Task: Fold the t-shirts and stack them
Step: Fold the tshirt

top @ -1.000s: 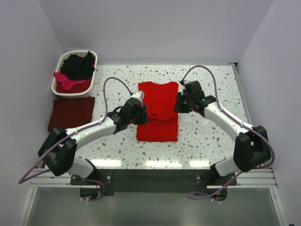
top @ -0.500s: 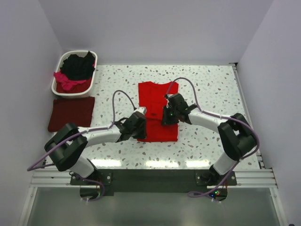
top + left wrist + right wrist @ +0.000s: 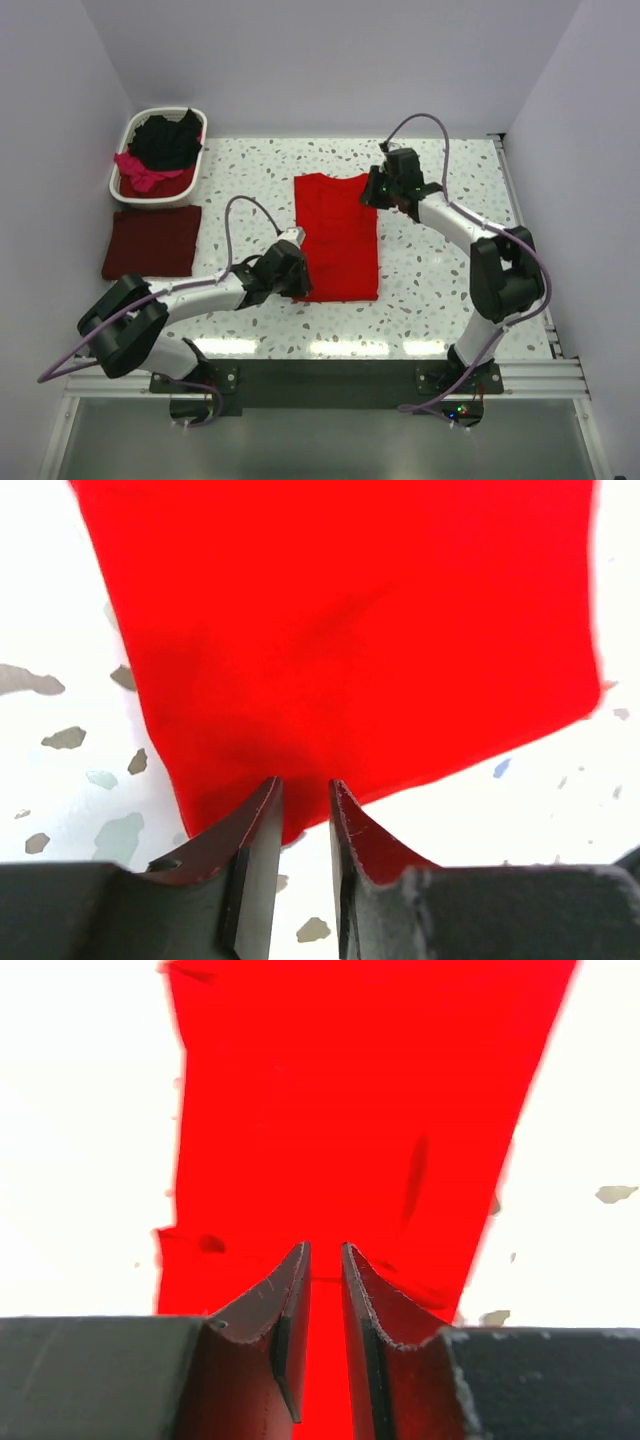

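Note:
The bright red t-shirt lies flat on the table as a long narrow rectangle. My left gripper sits at its near left corner. In the left wrist view the jaws are almost together, the tips at the edge of the red cloth, which lies flat. My right gripper is at the shirt's far right corner. In the right wrist view its jaws are also almost together, well above the red cloth. A folded dark maroon t-shirt lies at the left.
A white laundry basket at the far left corner holds a black shirt and a magenta-pink one. The speckled table is bare right of the red shirt. White walls close in on three sides.
My right gripper has swung from the middle of the shirt's right edge up to its far right corner. My left gripper has slid down to the near left corner. The shirt now lies smoother.

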You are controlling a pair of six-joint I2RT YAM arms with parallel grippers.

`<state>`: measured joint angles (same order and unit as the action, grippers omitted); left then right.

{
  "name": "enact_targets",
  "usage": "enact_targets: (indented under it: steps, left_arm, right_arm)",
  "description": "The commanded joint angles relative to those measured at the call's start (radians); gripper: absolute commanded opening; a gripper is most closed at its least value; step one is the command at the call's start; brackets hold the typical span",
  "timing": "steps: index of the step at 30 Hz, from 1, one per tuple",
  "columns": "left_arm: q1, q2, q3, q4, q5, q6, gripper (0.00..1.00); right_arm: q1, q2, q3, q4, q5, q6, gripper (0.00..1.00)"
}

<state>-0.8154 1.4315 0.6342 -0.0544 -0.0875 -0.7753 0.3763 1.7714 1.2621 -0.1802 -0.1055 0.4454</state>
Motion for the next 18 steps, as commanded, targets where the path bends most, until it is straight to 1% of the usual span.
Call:
enact_targets:
  steps: [1,2,3,4,5,7,8,10,11,13,14,15,18]
  left_arm:
    - [0.034,-0.092,-0.021,0.128,0.02,-0.018,0.31]
    - [0.073,-0.103,-0.022,0.155,0.032,-0.01,0.31]
    - [0.096,-0.105,-0.024,0.156,0.046,-0.005,0.31]
    - [0.12,-0.103,-0.022,0.192,0.081,-0.005,0.31]
    - [0.175,-0.092,-0.024,0.218,0.112,-0.004,0.31]
    - [0.217,-0.068,-0.005,0.298,0.167,0.004,0.31]
    - [0.24,-0.027,0.01,0.316,0.173,0.011,0.3]
    - [0.254,0.033,0.076,0.344,0.192,0.033,0.29]
    - [0.266,0.1,0.099,0.355,0.204,0.034,0.28]
    - [0.282,0.168,0.157,0.384,0.233,0.034,0.27]
    - [0.297,0.229,0.171,0.393,0.238,0.033,0.26]
    - [0.305,0.257,0.194,0.398,0.235,0.034,0.25]
    - [0.344,0.343,0.213,0.403,0.232,0.027,0.24]
  right_arm:
    - [0.015,-0.119,-0.032,0.082,-0.161,0.009,0.23]
    - [0.007,-0.134,-0.079,0.093,-0.221,0.025,0.24]
    - [0.007,-0.147,-0.108,0.106,-0.221,0.036,0.24]
    - [-0.005,-0.158,-0.137,0.152,-0.291,0.05,0.24]
    - [-0.013,-0.173,-0.197,0.177,-0.324,0.065,0.24]
    - [-0.04,-0.168,-0.246,0.276,-0.385,0.114,0.24]
    - [-0.049,-0.149,-0.277,0.3,-0.426,0.122,0.25]
    - [-0.074,-0.116,-0.299,0.362,-0.453,0.139,0.24]
    - [-0.085,-0.071,-0.317,0.393,-0.501,0.15,0.24]
    - [-0.121,-0.02,-0.326,0.458,-0.537,0.185,0.24]
    - [-0.132,0.009,-0.329,0.473,-0.546,0.191,0.24]
    - [-0.143,0.052,-0.331,0.482,-0.546,0.191,0.24]
    - [-0.178,0.115,-0.336,0.475,-0.496,0.15,0.23]
